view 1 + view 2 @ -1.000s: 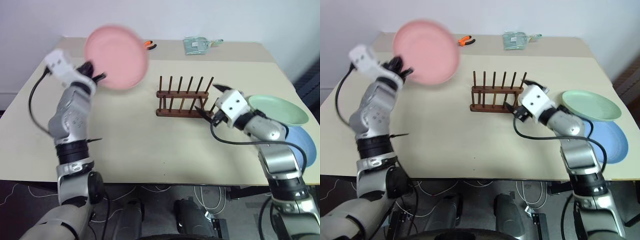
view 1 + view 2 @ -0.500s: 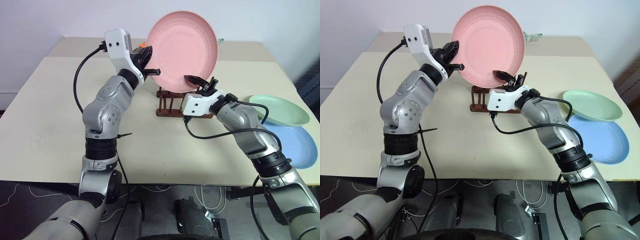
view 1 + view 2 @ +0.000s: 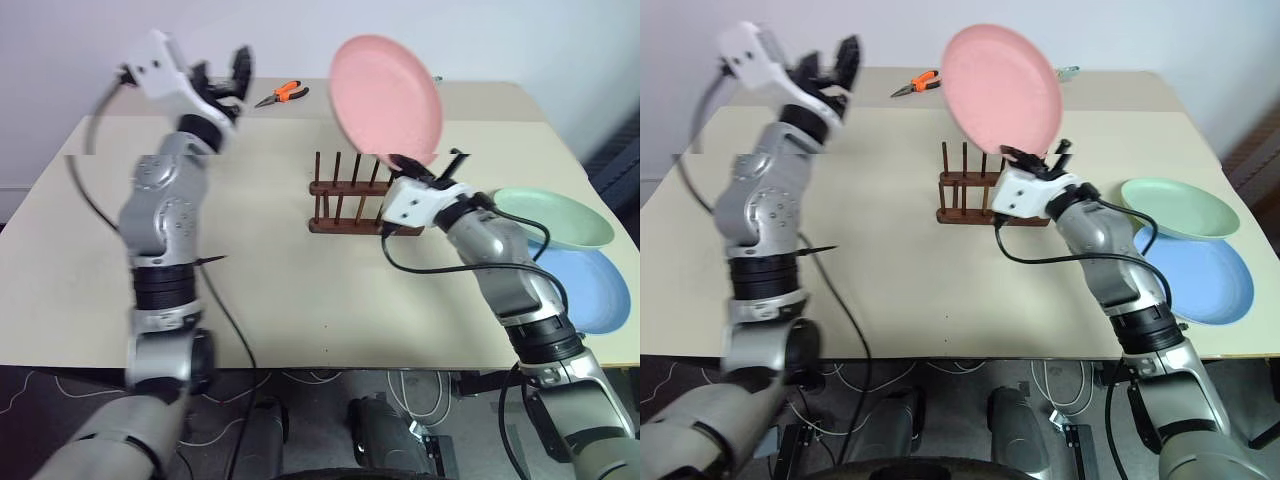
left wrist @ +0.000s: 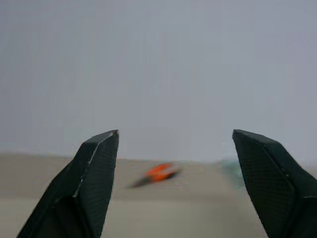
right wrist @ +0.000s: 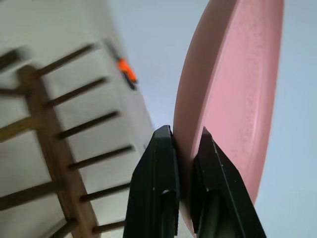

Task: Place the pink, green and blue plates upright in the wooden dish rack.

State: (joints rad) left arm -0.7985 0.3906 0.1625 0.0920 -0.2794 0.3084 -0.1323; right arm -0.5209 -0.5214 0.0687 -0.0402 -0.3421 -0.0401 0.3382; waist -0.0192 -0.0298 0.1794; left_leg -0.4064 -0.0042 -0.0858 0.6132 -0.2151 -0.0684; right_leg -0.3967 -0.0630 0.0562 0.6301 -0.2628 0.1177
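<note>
The pink plate (image 3: 385,96) stands upright in the air above the wooden dish rack (image 3: 350,200), and my right gripper (image 3: 432,160) is shut on its lower rim; the right wrist view shows both fingers (image 5: 161,163) clamped on the pink plate's (image 5: 237,89) edge. My left gripper (image 3: 222,68) is raised at the far left of the table, open and holding nothing, its fingers (image 4: 94,168) spread wide. The green plate (image 3: 556,218) lies flat at the right edge, overlapping the blue plate (image 3: 596,288) nearer to me.
Orange-handled pliers (image 3: 280,94) lie near the back of the beige table (image 3: 300,290). A small teal dustpan with a brush sits at the far edge behind the pink plate. A wall rises behind the table.
The pink plate passed from my left gripper to my right one. The left gripper opened and swung away to the left; the right gripper closed on the rim and holds the plate over the rack.
</note>
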